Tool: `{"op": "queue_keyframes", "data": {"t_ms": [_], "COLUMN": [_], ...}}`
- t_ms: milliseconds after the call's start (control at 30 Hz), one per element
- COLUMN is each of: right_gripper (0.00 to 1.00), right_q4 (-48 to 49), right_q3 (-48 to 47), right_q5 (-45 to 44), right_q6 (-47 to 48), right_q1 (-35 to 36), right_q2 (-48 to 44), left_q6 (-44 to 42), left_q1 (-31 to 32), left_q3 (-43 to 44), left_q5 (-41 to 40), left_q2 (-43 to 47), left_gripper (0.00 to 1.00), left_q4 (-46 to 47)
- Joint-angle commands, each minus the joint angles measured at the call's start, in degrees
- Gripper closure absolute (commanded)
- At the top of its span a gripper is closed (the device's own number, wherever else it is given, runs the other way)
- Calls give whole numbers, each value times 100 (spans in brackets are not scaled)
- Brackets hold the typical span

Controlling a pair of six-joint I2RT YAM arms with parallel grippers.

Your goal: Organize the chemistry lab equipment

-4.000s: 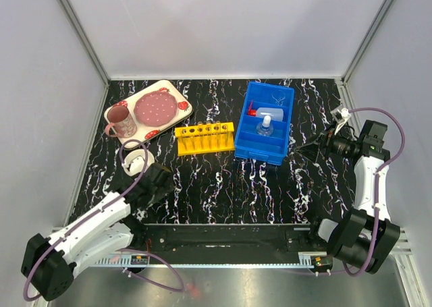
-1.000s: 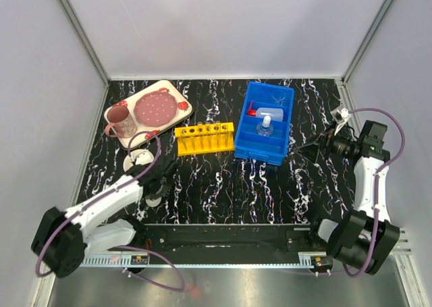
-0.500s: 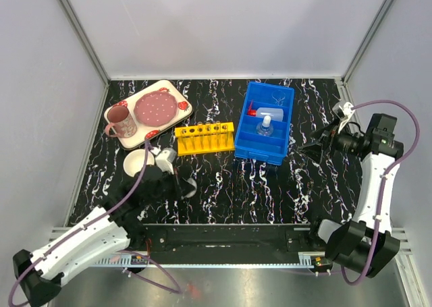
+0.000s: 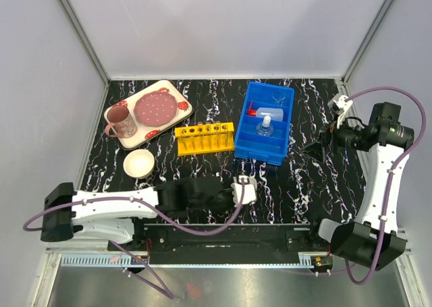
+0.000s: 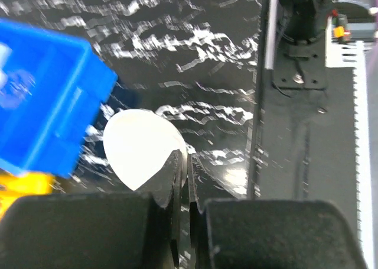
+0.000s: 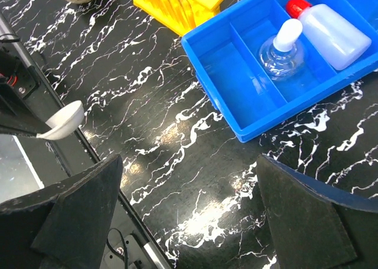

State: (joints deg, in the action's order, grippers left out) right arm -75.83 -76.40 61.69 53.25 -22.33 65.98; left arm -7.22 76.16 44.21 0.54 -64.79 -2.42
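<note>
The left gripper (image 5: 188,162) pinches the dish (image 5: 139,148) by its rim (just beside the blue bin (image 5: 41,127)); the right gripper (image 4: 318,147) hangs spread wide.

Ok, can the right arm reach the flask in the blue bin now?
Probably yes. The right gripper hangs beside the blue bin, jaws open and empty. The flask stands uncovered, and the left gripper, holding the dish, sits short of the bin.

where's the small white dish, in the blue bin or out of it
Out. The small white dish is pinched by its rim in the left gripper, just outside the blue bin's near end.
</note>
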Motion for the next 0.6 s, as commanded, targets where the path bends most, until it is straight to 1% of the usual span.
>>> {"op": "queue_keyframes", "data": {"t_ms": [0, 67, 133, 167, 233, 267, 300, 367, 400, 500, 567], "right_gripper": [0, 0, 0, 0, 0, 0, 0, 0, 0, 0, 3], "right_q4": [-1460, -1443, -1312, -1268, -1057, -969, -768, -548, -373, -231, -178], "right_q3": [-226, -200, -182, -156, -130, -60, -7, 168, 222, 336, 398], "right_q5": [-490, -701, -807, -895, -1044, -1237, -1352, -1719, -1852, -2196, -2450], "right_q6": [-148, -288, -543, -649, -973, -1088, -1194, -1519, -1624, -1862, -1977], "right_q1": [412, 763, 992, 1263, 1563, 1713, 2010, 2249, 2677, 3084, 3348], "right_q2": [231, 240, 223, 249, 284, 310, 337, 416, 434, 504, 496], "left_q6": [-2457, -3010, -3240, -3416, -3540, -3662, -3716, -3891, -3935, -4094, -4138], "left_q1": [338, 460, 505, 557, 593, 619, 628, 646, 646, 646, 646], "left_q3": [545, 676, 826, 1018, 1203, 1361, 1432, 1625, 1679, 1863, 1977], "left_q5": [-703, -730, -783, -809, -871, -888, -906, -968, -968, -1011, -1029], "left_q2": [-629, -841, -1166, -1280, -1579, -1745, -1817, -2018, -2063, -2248, -2370], "left_gripper": [100, 100, 100, 100, 100, 100, 100, 100, 100, 100, 100], "left_q4": [1041, 1233, 1261, 1226, 1200, 1200, 1200, 1191, 1191, 1182, 1164]}}
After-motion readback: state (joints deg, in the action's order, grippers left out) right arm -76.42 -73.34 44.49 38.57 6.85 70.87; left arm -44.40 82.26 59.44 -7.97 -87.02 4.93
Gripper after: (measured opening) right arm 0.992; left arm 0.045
